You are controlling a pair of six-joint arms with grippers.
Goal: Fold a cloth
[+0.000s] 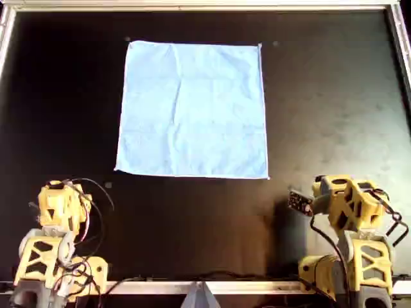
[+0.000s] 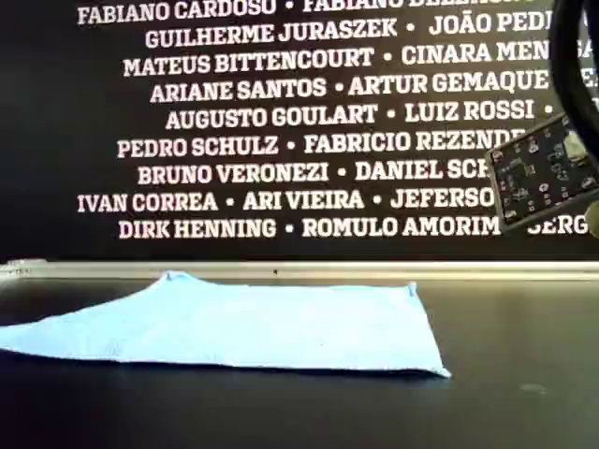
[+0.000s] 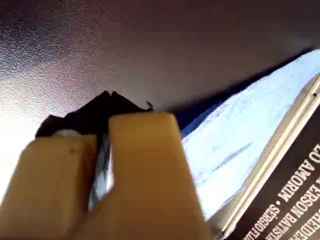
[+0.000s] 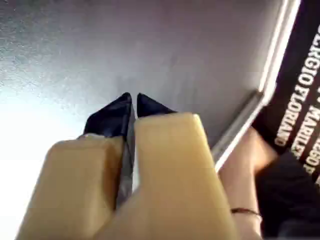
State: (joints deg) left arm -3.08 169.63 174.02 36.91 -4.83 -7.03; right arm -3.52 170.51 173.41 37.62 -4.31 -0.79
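Light blue, soft, faintly creased square cloth point(image 1: 192, 109) lies spread flat and unfolded on the black tabletop point(image 1: 334, 115). All four edges rest on the surface; one far corner stands up slightly in the exterior view point(image 2: 234, 323).

My first gripper point(image 3: 107, 95): dark tips pressed together, jaws clenched on nothing. The cloth point(image 3: 240, 145) sits ahead of these jaws and off to one side, apart from the tips, with bare tabletop point(image 3: 125, 45) between. A pale metal rail point(image 3: 270, 160) runs along the tabletop edge past the cloth.

My second gripper point(image 4: 131, 97): tips nearly meeting, only a thin slit between them, jaws clenched and empty. Bare tabletop point(image 4: 150, 45) lies ahead of these jaws; the cloth does not appear in this wrist view. The rail point(image 4: 250, 112) crosses well beyond the tips.

Overhead, two yellow arms point(image 1: 61, 237) point(image 1: 350, 231) sit at the near edge, both well apart from the cloth. The wrist views do not settle which arm is which.

A dark wall with white printed names point(image 2: 281, 122) stands behind the tabletop.
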